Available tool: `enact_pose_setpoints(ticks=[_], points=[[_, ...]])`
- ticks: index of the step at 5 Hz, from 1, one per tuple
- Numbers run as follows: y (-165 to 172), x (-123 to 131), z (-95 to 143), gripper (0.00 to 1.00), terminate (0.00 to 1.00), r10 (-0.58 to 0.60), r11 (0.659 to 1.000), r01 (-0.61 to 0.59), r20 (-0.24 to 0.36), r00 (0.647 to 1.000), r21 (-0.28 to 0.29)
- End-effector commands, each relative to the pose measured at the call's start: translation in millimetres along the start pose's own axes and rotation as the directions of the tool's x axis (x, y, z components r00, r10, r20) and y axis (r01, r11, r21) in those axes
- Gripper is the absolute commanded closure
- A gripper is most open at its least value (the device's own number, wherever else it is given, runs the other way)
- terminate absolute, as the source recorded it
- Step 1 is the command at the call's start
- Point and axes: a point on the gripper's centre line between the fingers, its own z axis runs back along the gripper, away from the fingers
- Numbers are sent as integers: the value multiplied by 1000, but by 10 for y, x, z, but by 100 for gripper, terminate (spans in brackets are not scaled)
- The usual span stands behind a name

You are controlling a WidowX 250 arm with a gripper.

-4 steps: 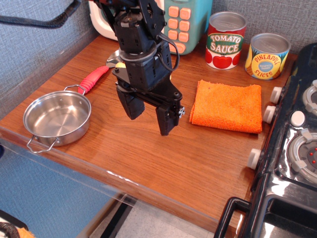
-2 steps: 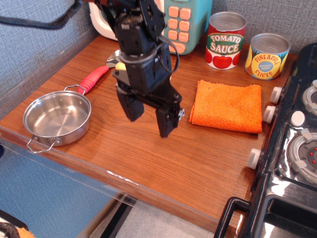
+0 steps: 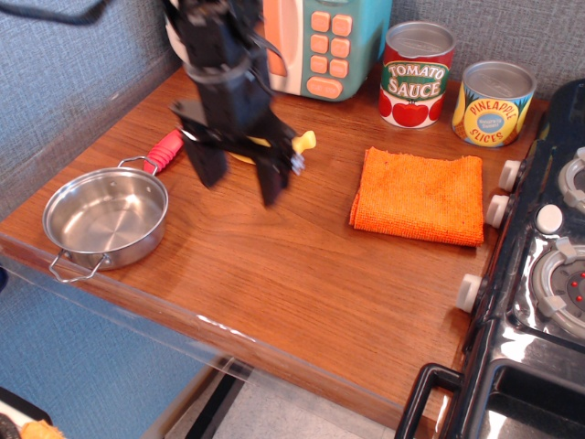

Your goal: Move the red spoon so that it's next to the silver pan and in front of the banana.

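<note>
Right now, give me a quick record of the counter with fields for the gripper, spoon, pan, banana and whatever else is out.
gripper: open, empty, above the counter, partly blocking the banana
red spoon: handle by the pan's far rim; bowl hidden
silver pan: empty, front-left
banana: its tip shows right of the gripper, a bit of its body behind the fingers
orange cloth: folded, right of centre
cans: tomato sauce, pineapple slices, at the back

The shiny round pan (image 3: 106, 218) sits empty and upright at the desk's front left. The spoon's (image 3: 165, 151) red handle touches its far handle. The banana's (image 3: 303, 142) yellow tip and a bit of its body show.
</note>
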Motion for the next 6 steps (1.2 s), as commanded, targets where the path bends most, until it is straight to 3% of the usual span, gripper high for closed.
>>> enact_pose_setpoints(ticks=[1, 3, 6], points=[[1047, 313, 47, 0, 0, 170, 985, -172, 52, 984, 29], [1354, 412, -139, 0, 0, 227, 974, -227, 37, 973, 10], [1224, 562, -369, 0, 0, 186, 980, -188, 31, 982, 68]])
